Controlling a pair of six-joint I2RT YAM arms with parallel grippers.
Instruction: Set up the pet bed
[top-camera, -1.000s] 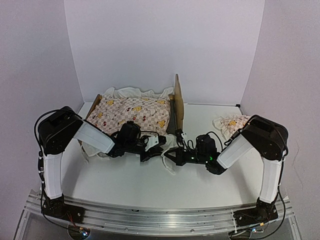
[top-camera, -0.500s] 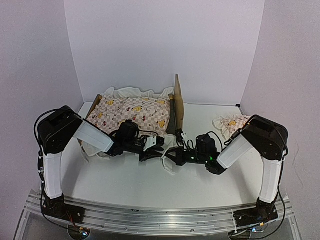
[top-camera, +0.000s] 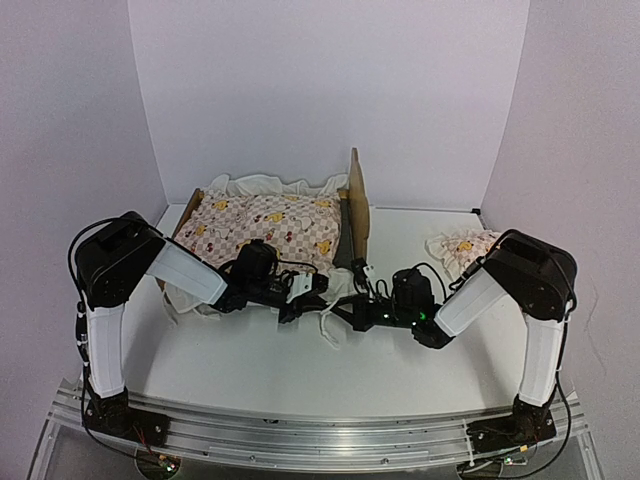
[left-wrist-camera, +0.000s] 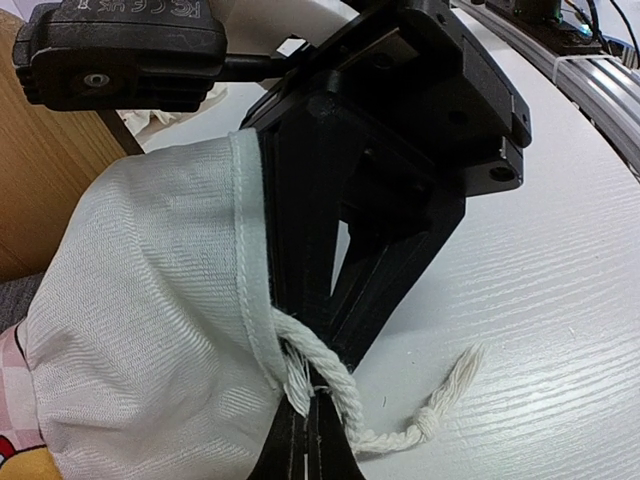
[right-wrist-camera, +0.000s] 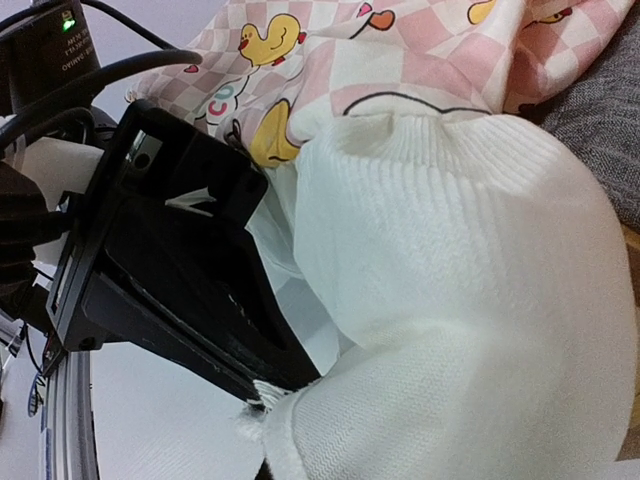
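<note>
The pet bed (top-camera: 355, 205) stands at the back, its light-wood headboard upright on the right; its wood also shows in the left wrist view (left-wrist-camera: 40, 170). The pink duck quilt (top-camera: 265, 222) lies on it, and its cream ruffle (left-wrist-camera: 150, 330) hangs over the near right corner. My left gripper (top-camera: 303, 293) is shut on the ruffle's edge and its white cord (left-wrist-camera: 400, 425). My right gripper (top-camera: 345, 308) faces it, tip to tip, shut on the same ruffle (right-wrist-camera: 450, 300), which hides its jaws. The grey base (right-wrist-camera: 600, 120) shows under the quilt.
The small matching pillow (top-camera: 458, 246) lies on the table at the right, behind my right arm. White walls close in the back and both sides. The metal rail (top-camera: 320, 435) runs along the near edge.
Both grippers have barely moved, with the ruffle between them. The loose white end now hangs slightly further left under them. The bed and pillow have stayed in place.
</note>
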